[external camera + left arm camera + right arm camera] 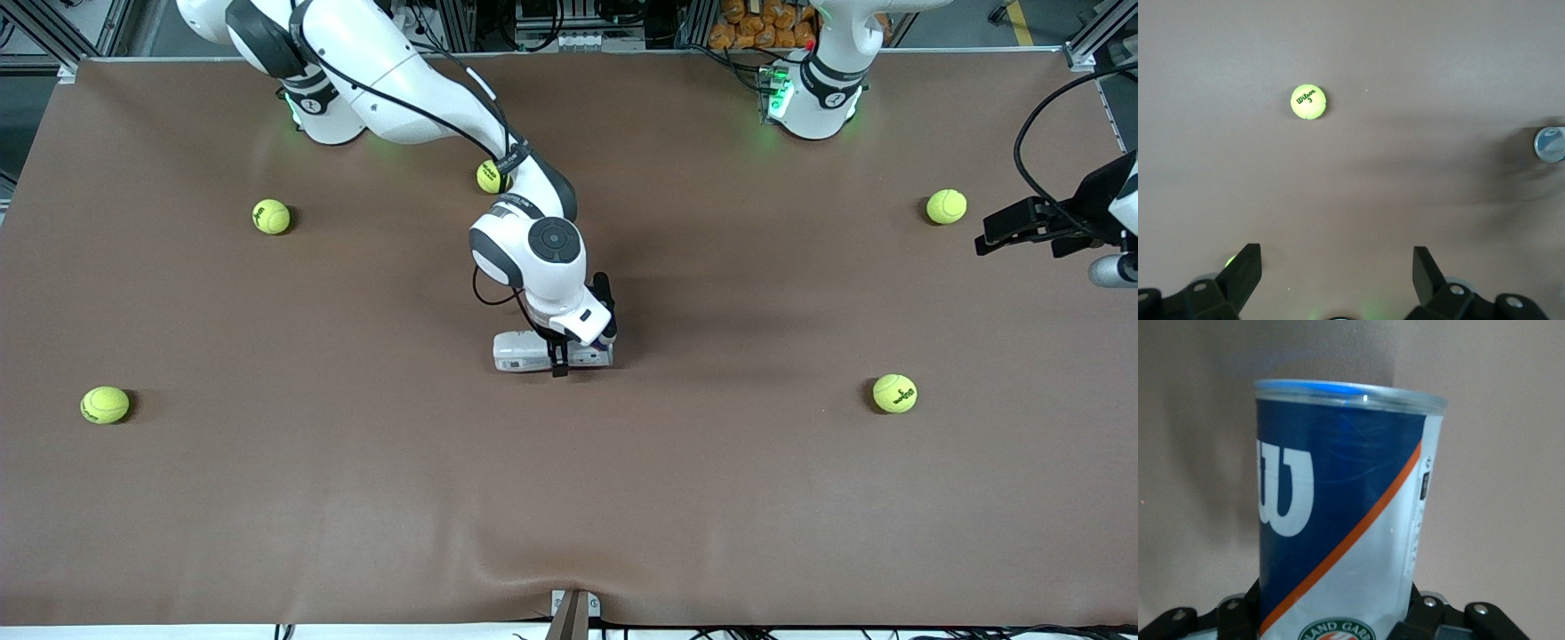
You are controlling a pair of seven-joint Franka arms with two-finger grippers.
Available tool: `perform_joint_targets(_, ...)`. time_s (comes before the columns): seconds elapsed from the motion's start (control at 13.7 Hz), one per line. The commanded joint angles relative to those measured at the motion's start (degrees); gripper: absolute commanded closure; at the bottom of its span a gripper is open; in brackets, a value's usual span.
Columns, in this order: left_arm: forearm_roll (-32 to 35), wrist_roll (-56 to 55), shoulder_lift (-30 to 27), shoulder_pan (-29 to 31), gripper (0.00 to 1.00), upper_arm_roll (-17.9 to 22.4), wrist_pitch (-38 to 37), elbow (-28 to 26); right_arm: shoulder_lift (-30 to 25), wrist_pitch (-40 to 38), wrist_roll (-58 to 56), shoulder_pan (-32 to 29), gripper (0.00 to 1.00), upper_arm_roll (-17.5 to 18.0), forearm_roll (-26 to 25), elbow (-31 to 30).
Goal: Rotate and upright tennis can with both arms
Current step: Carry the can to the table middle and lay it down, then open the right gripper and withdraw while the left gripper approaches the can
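The tennis can (524, 351) lies on its side in the middle of the brown table, its long axis running from one arm's end toward the other's. My right gripper (558, 360) comes down on it from above and is opening on the tennis can around its middle. The right wrist view shows the navy and white label with the big "W" (1345, 493) filling the space between my right gripper's (1336, 610) fingers. My left gripper (1018, 242) hangs open over the left arm's end of the table, holding nothing. In the left wrist view the left gripper (1337, 257) has bare table between its fingers.
Several yellow-green tennis balls lie scattered: one (490, 176) beside the right arm's forearm, one (946, 206) close to the left gripper, one (894, 393) nearer the front camera, two (271, 216) (105, 404) toward the right arm's end. The can's end (1549, 144) and a ball (1309, 101) show in the left wrist view.
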Motion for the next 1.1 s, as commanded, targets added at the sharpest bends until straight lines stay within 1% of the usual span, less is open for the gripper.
perform_joint_targets(0.0,-0.9,1.2,0.2,0.4,0.0,0.0,-0.6,0.4,0.4,0.6,0.7,0.4,0.0,-0.4,-3.0,0.4)
perform_joint_targets(0.22,-1.9,1.2,0.3,0.4,0.0,0.0,-0.6,0.4,-0.2,1.6,0.9,0.2,0.0,-0.3,-2.4,0.5)
perform_joint_targets(0.44,-2.8,1.2,1.0,0.4,0.0,0.0,-0.6,0.4,-2.5,0.7,1.0,0.3,0.0,0.1,-2.0,0.4)
perform_joint_targets(0.51,-4.2,1.2,1.4,0.4,0.0,0.0,-0.5,0.4,-3.8,-0.5,1.0,0.3,0.0,0.2,-1.8,0.4)
perform_joint_targets(0.58,-6.5,1.2,2.7,0.4,0.0,0.0,-0.5,0.4,-5.2,-2.1,1.0,0.2,0.0,0.6,-0.9,0.4)
perform_joint_targets(0.8,-16.8,1.1,7.0,1.8,0.0,0.0,-0.5,0.5,-10.2,-7.4,1.8,-0.4,0.0,0.4,3.1,0.4)
perform_joint_targets(1.02,-24.2,1.3,11.8,2.6,0.0,0.0,-0.4,0.4,-15.1,-12.2,6.9,-3.9,0.0,0.1,3.3,0.4)
